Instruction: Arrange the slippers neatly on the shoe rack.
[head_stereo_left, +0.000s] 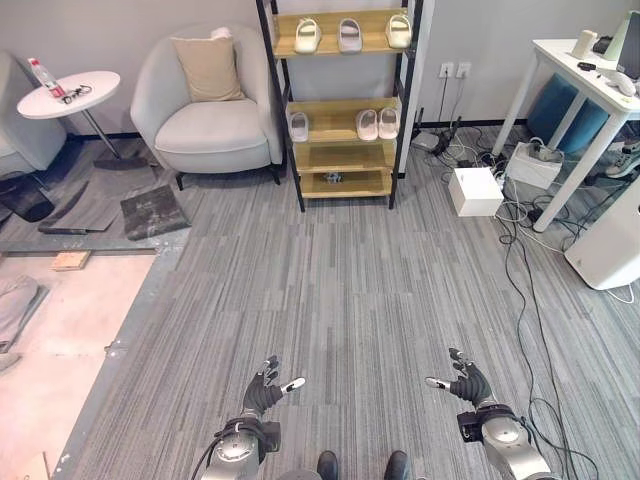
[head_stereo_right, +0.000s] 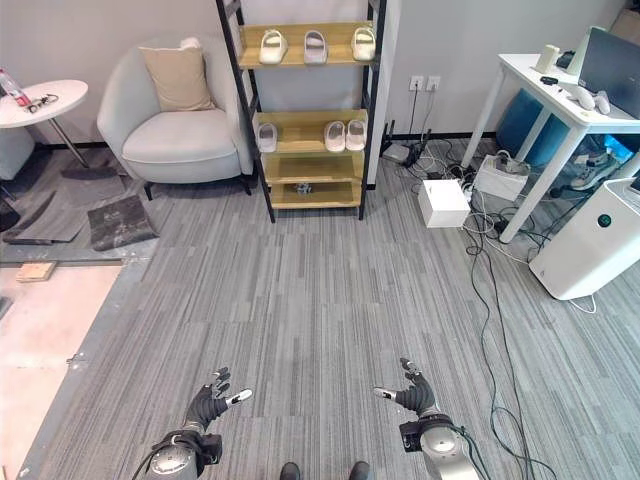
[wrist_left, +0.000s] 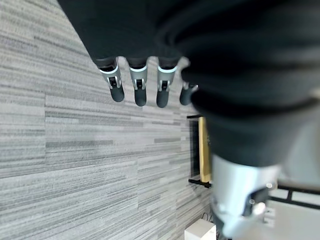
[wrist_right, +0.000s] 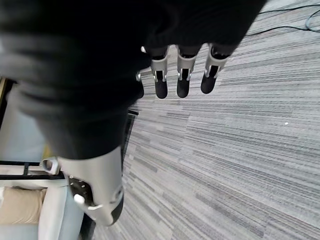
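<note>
Office-like room, grey carpet (head_stereo_left: 340, 290), white desk (head_stereo_left: 585, 75), armchair (head_stereo_left: 205, 110), floor cables (head_stereo_left: 520, 215)

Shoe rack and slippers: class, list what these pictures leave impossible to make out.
- Small dark object on the bottom shelf of the shoe rack, left eye view: too small to identify.
- Slippers: too small to tell left from right.
- Shoe rack in left wrist view: mostly hidden by the left hand.

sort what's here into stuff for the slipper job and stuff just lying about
For the job:
slippers on the top shelf
slippers on the middle shelf
shoe rack

Lying about:
armchair
cushion
round table
white box
white desk
</note>
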